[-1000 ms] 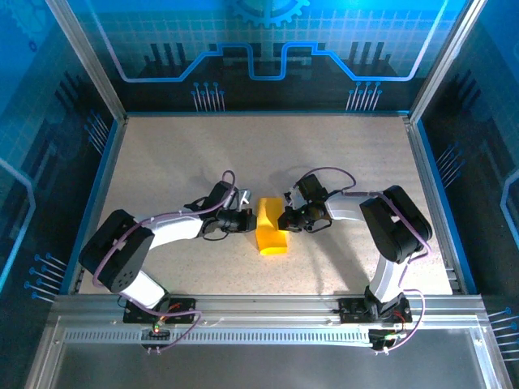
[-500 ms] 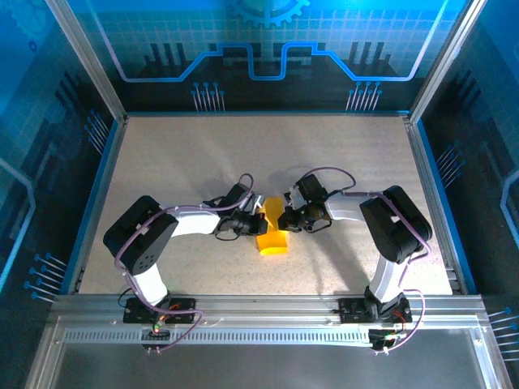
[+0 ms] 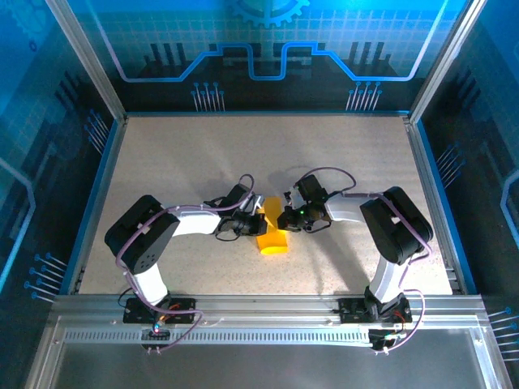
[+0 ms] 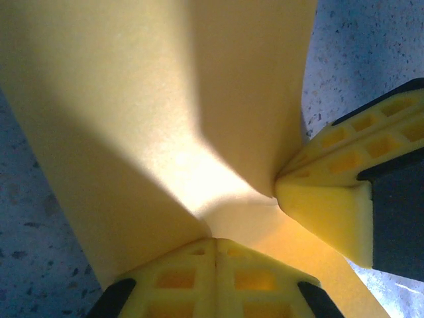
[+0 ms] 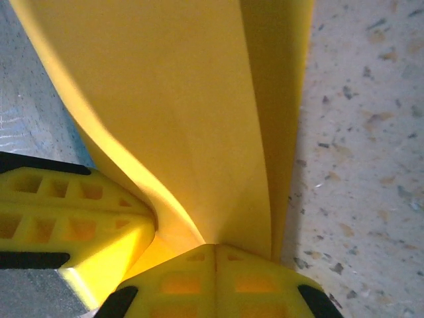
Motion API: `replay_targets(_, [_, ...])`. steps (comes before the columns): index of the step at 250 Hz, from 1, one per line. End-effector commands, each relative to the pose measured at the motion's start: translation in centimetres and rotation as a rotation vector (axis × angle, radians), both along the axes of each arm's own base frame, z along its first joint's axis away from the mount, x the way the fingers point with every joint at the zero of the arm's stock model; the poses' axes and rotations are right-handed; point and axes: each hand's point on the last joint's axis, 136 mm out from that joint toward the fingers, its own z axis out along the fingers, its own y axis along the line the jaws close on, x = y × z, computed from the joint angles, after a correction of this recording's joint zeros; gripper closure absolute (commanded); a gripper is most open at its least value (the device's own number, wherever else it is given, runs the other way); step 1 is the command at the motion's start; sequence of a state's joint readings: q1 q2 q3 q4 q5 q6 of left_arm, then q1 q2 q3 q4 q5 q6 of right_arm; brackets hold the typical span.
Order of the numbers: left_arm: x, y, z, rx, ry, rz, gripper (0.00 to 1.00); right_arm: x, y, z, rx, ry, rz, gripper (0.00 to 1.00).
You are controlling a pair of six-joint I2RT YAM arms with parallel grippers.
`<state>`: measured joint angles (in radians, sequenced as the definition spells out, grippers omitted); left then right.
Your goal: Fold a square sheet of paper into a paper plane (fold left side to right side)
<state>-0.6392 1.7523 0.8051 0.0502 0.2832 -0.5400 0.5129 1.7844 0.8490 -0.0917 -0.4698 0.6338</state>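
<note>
Top external view: the square sheet of paper (image 3: 272,233) sits at the centre of the frame on the speckled table (image 3: 178,162), as a narrow yellow-orange piece. Its lower end curls on the surface and its upper end is raised between the two arms. The left gripper (image 3: 255,220) meets the sheet from the left and the right gripper (image 3: 284,218) from the right, nearly touching each other across the paper. Left wrist view: the left gripper (image 4: 215,244) sits at the bottom edge with its jaws pressed fully together, pinching the sheet (image 4: 165,119), which fans upward in two bowed layers. A yellow finger of the right gripper (image 4: 334,209) clamps the same paper from the right of the frame. Right wrist view: the right gripper (image 5: 215,248) sits at the bottom edge with its jaws likewise closed tight on the sheet (image 5: 192,99). The layers rise steeply from the pinch, the left gripper's finger (image 5: 76,218) bites in at lower left, and bare table shows at right. Status, by judgement: the sheet appears doubled over, but it is loose and bowed, not pressed flat. No sharp crease, pointed nose or wings can be made out, so the paper plane is not formed. Flattening this fold and all later folds are left to do.
</note>
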Motion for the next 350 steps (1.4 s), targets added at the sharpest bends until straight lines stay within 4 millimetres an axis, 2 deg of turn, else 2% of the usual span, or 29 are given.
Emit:
replay_targets(1, [-0.9,1.2,-2.1,0.092,0.03,-0.005,0.99,0.8,0.9,1.2,0.016,-0.043,-0.012,1.0])
replay_targets(15, [-0.9,1.3,-2.1,0.096,0.028,-0.006,0.99,1.0,1.1,1.0,0.02,-0.034,-0.012,1.0])
replay_targets(18, [-0.9,1.3,-2.1,0.098,0.028,-0.006,1.0,1.7,1.6,1.7,0.035,-0.053,-0.01,1.0])
replay_targets(27, [-0.9,1.3,-2.2,0.098,0.029,-0.008,1.0,2.1,1.9,1.7,0.044,-0.053,-0.012,1.0])
replay_targets(99, [-0.9,1.0,-2.0,0.089,0.025,-0.018,0.99,3.3,4.0,0.8,0.079,-0.039,0.006,1.0])
replay_targets(143, [-1.0,0.8,-1.7,0.082,0.025,-0.022,0.99,2.8,2.9,-1.1,0.002,-0.008,-0.006,1.0])
replay_targets(176, [-1.7,0.9,-1.4,0.078,0.037,-0.028,0.99,1.9,1.2,-2.9,-0.091,0.032,-0.023,1.0])
replay_targets(241, [-5.3,1.5,-1.8,0.082,0.104,-0.047,0.99,1.2,-1.1,-4.9,-0.181,0.074,-0.064,1.0])
replay_targets(308, [-10.1,1.8,-2.2,0.082,0.183,-0.066,0.99,1.1,-1.7,-5.5,-0.2,0.083,-0.074,1.0])
replay_targets(350, [-12.0,2.7,-2.4,0.114,0.206,-0.071,0.99,1.1,-1.8,-5.7,-0.203,0.086,-0.071,1.0])
